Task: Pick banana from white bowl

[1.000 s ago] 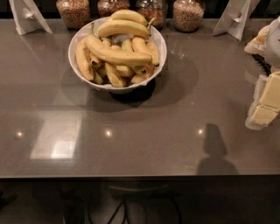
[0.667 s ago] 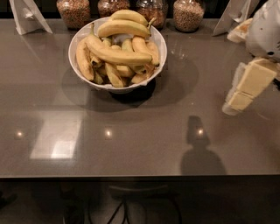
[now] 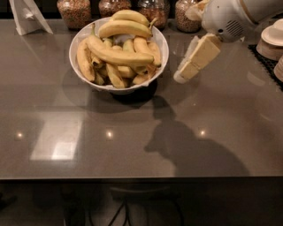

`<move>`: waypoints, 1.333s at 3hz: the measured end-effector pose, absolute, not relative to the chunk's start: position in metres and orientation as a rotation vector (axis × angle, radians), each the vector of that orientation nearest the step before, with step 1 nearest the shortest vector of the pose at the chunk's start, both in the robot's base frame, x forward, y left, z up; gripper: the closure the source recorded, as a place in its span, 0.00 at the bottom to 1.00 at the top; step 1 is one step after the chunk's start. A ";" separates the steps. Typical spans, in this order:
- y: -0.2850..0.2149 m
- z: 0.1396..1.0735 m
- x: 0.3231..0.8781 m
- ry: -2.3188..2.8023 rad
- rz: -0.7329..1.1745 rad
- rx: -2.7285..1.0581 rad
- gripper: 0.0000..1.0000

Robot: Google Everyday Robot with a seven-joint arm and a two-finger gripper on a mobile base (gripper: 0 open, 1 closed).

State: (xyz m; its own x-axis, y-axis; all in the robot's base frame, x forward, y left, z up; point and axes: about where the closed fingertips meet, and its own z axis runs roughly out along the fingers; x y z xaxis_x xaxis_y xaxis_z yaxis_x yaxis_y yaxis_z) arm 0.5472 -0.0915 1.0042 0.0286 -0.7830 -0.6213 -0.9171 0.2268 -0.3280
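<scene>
Bananas lie heaped in the white bowl, which sits near the far edge of the tabletop, left of its middle, in front of the glass jars. The gripper hangs above the table toward the far right corner, just beside the bowl's right rim but apart from it, angled down toward the fruit. It carries nothing; it is fully open. Reaching in, gripping and lifting all seem left to do
</scene>
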 end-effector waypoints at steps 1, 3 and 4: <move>-0.054 1.013 0.574 1.673 0.395 -1.520 0.00; -0.039 1.015 0.571 1.638 0.376 -1.575 0.00; -0.018 1.014 0.572 1.594 0.343 -1.639 0.00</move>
State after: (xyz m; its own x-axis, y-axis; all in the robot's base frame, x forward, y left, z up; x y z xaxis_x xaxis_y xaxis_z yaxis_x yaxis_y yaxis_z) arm 0.5717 -0.0178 1.0140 0.1665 -0.7095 -0.6848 -0.9284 0.1210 -0.3512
